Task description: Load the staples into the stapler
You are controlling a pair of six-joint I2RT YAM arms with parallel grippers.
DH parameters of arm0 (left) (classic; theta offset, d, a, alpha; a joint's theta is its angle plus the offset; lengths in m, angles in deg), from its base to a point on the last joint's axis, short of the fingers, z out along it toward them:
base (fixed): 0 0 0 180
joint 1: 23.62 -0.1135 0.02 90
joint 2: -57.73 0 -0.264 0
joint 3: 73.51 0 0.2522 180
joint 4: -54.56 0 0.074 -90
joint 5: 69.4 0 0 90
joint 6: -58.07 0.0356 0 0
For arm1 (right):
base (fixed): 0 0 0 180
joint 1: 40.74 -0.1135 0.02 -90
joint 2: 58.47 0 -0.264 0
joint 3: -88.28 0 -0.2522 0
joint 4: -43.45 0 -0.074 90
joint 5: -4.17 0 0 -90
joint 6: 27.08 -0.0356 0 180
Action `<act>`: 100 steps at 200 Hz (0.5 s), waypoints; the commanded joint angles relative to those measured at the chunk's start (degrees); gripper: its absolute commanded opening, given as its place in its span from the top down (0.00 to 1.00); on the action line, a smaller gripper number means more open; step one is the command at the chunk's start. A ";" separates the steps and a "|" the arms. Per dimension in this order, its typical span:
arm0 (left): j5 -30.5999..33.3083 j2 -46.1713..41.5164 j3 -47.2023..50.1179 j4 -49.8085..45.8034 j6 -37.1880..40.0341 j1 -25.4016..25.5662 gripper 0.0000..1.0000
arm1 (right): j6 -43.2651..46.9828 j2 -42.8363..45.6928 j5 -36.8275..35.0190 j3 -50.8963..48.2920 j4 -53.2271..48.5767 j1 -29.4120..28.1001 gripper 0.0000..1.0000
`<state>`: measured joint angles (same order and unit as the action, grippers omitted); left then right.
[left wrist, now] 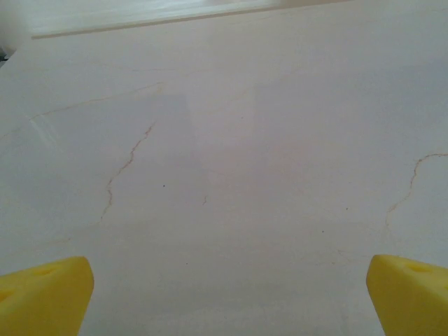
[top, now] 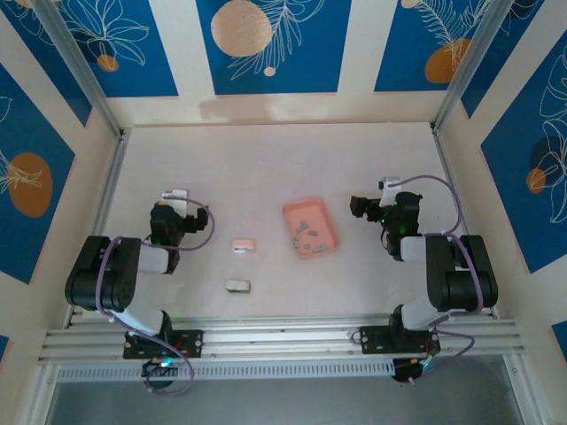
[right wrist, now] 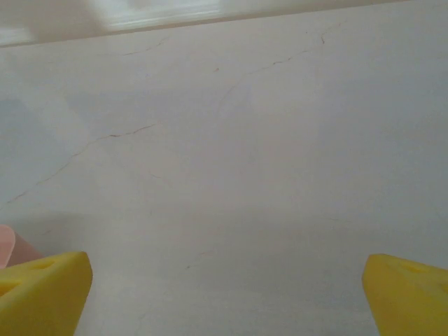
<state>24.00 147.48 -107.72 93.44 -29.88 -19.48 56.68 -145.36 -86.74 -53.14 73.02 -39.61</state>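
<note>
The staples (top: pixel 307 232) are several tiny grey strips lying in a salmon-pink tray (top: pixel 325 213) right of the table's middle. Two small blocks lie left of the tray, one pinkish-white (top: pixel 244 245) and one white-grey (top: pixel 237 286); I cannot tell which is the stapler. My left gripper (top: pixel 174 197) rests at the left, well clear of the blocks. In its wrist view the left gripper (left wrist: pixel 224 297) is open over bare table. My right gripper (top: pixel 388 189) sits right of the tray. The right gripper (right wrist: pixel 224 297) is also open, with a tray corner (right wrist: pixel 7 243) at the left edge.
The white tabletop (top: pixel 257 168) is walled by panels at the back and both sides, with aluminium posts (top: pixel 84 75) in the corners. A metal rail (top: pixel 283 336) holding both arm bases runs along the near edge.
</note>
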 commanded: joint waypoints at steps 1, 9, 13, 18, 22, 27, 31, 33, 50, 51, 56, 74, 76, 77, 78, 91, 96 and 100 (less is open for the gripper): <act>-1.07 -0.28 -1.10 0.45 0.94 -0.34 0.00 | 0.81 -0.30 -0.28 -0.64 2.02 -0.34 0.01; -1.11 -0.28 -1.15 0.47 0.94 -0.32 0.00 | 0.79 -0.30 -0.24 -0.63 2.06 -0.38 0.01; -1.08 -0.35 -1.09 0.51 0.94 -0.28 0.00 | 0.79 -0.30 -0.21 -0.61 2.04 -0.38 0.01; -1.07 -0.28 -1.14 0.49 0.94 -0.27 0.00 | 0.83 -0.30 -0.23 -0.66 2.09 -0.33 0.01; -1.08 -0.25 -1.17 0.46 0.94 -0.30 0.00 | 0.82 -0.30 -0.24 -0.57 2.02 -0.36 0.01; -1.07 -0.24 -1.13 0.52 0.94 -0.27 0.00 | 0.79 -0.30 -0.24 -0.61 2.09 -0.34 0.01; -1.09 -0.30 -1.15 0.48 0.94 -0.30 0.00 | 0.74 -0.32 -0.24 -0.59 2.07 -0.35 0.01; -1.11 -0.29 -1.15 0.52 0.94 -0.28 0.00 | 0.71 -0.30 -0.21 -0.63 2.03 -0.34 0.01; -1.10 -0.28 -1.15 0.51 0.94 -0.28 0.00 | 0.72 -0.30 -0.24 -0.63 2.05 -0.33 0.01; -1.06 -0.28 -1.16 0.48 0.94 -0.32 0.00 | 0.75 -0.30 -0.19 -0.60 2.04 -0.33 0.01; -1.11 -0.28 -1.12 0.53 0.94 -0.28 0.00 | 0.72 -0.30 -0.16 -0.57 2.03 -0.25 0.01; -1.11 -0.20 -1.25 0.45 0.94 -0.29 0.00 | 0.64 -0.30 0.16 -0.56 1.96 -0.09 0.01; -1.22 -0.20 -1.33 0.27 0.88 -0.28 0.00 | 0.62 -0.30 0.19 -0.63 2.01 -0.08 0.01; -1.26 -0.20 -1.38 0.22 0.87 -0.28 0.00 | 0.57 -0.30 0.20 -0.55 1.97 -0.07 0.01; -1.27 -0.20 -1.41 0.16 0.86 -0.28 0.00 | 0.59 -0.30 0.20 -0.51 1.95 -0.07 0.01; -1.29 -0.04 -1.53 -0.16 0.77 -0.34 0.00 | 0.59 -0.38 0.12 -0.46 1.78 -0.08 0.01; -1.27 -0.19 -1.50 -0.17 0.82 -0.36 0.00 | 0.58 -0.38 0.20 -0.42 1.78 -0.07 0.01; -1.31 -0.15 -1.43 -0.01 0.78 -0.34 0.00 | 0.53 -0.38 0.20 -0.44 1.81 -0.07 0.01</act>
<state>23.98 147.48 -107.85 93.34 -29.88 -19.50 56.68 -145.36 -86.72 -53.33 73.05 -39.66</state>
